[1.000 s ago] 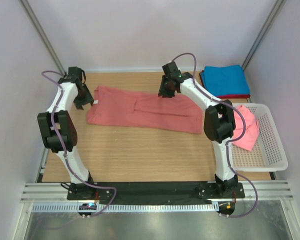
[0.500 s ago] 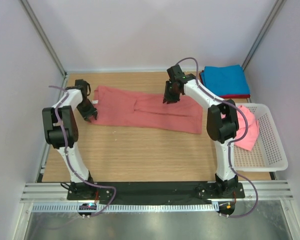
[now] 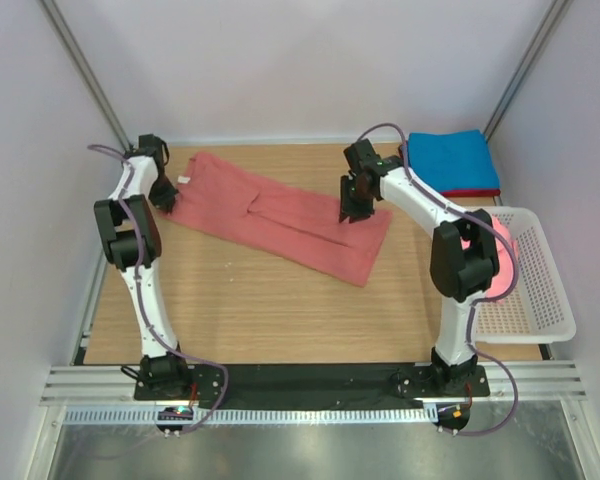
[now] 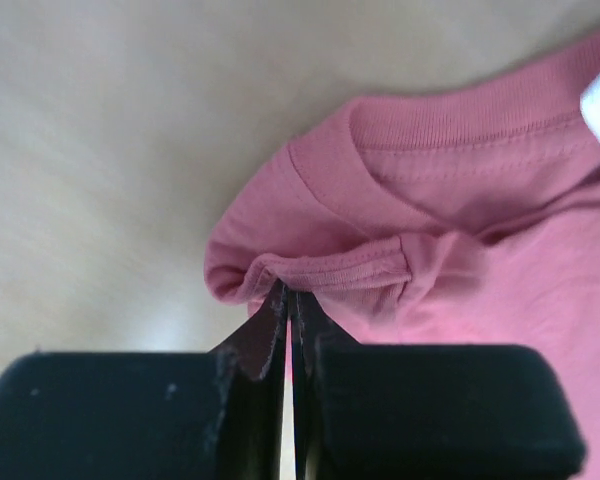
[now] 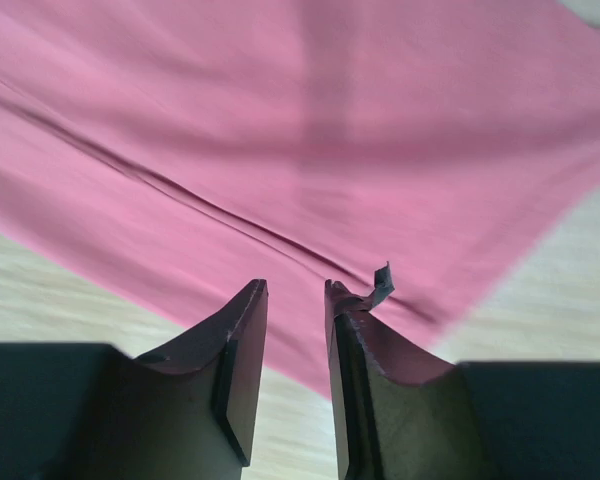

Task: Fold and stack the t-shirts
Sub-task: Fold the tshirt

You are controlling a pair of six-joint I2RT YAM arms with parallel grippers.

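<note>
Salmon-red t-shirt [image 3: 280, 215] is handling soft, light, likely floppy | left claw [image 4: 286, 292] is clenching its collar-side fold, a sound hold | right claw [image 5: 294, 290] is hovering parted, empty, cloth beneath

**Bench** [image 3: 260, 310], contents by position.
- **Far half:** spread t-shirt [image 3: 280, 215] lying slantwise, with its collar end toward the far left corner and its other end nearer the middle.
- **Claws:** left claw [image 3: 166, 196] is at the collar end. Right claw [image 3: 352, 212] is over the opposite end.
- **Far right corner:** folded t-shirts [image 3: 450, 160], one stacked on another.
- **Right edge, in front of that stack:** basket [image 3: 555, 315]. A further t-shirt [image 3: 502, 245] lies in its far end, partly hidden behind the right arm.
</note>
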